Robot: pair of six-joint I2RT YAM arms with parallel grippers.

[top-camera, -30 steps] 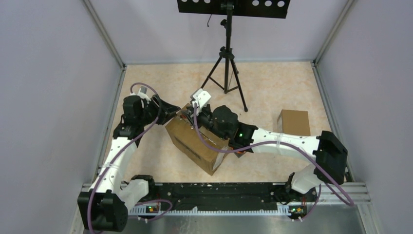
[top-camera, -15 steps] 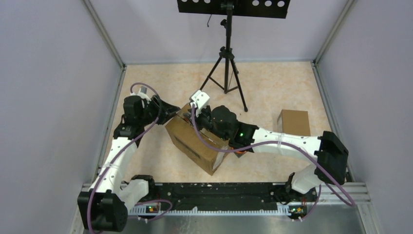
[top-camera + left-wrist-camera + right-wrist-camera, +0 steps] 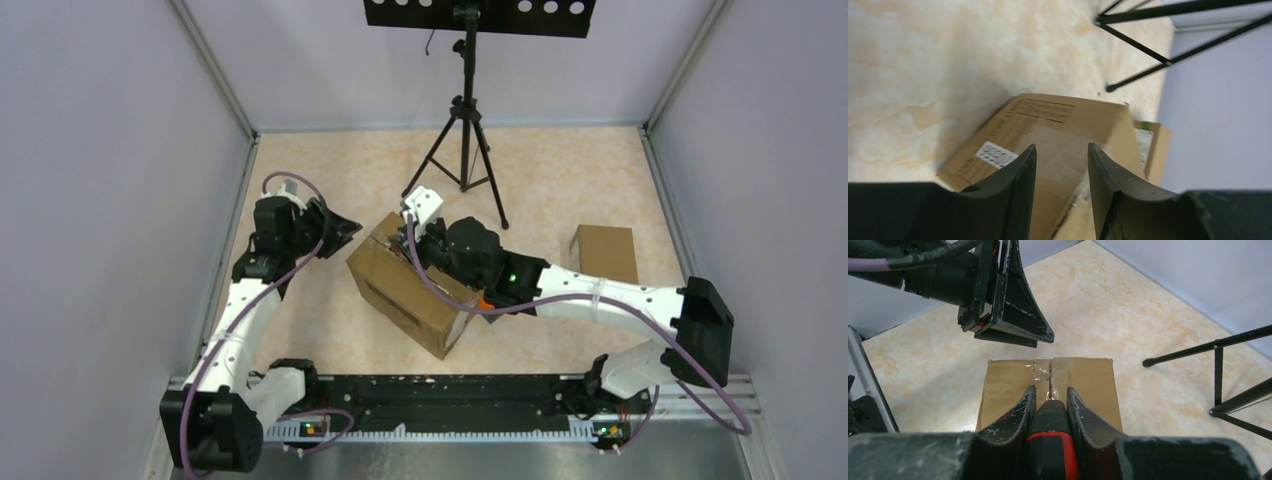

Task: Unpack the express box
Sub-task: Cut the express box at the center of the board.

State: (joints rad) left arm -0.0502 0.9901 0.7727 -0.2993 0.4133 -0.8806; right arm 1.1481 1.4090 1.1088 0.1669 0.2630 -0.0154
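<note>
Right claw (image 3: 1050, 390) gripping cutter (image 3: 1050, 440) over taped box (image 3: 385, 285); left claw (image 3: 1062, 146) parted, empty; beige marbled tabletop (image 3: 560, 180), lilac walls (image 3: 100, 150)

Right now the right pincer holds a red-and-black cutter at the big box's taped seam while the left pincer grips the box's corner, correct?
Not quite. The left pincer grips nothing: it stands open, apart from the big box, as the top view shows. The rest holds: the right pincer holds the red-and-black cutter at the taped seam.
</note>
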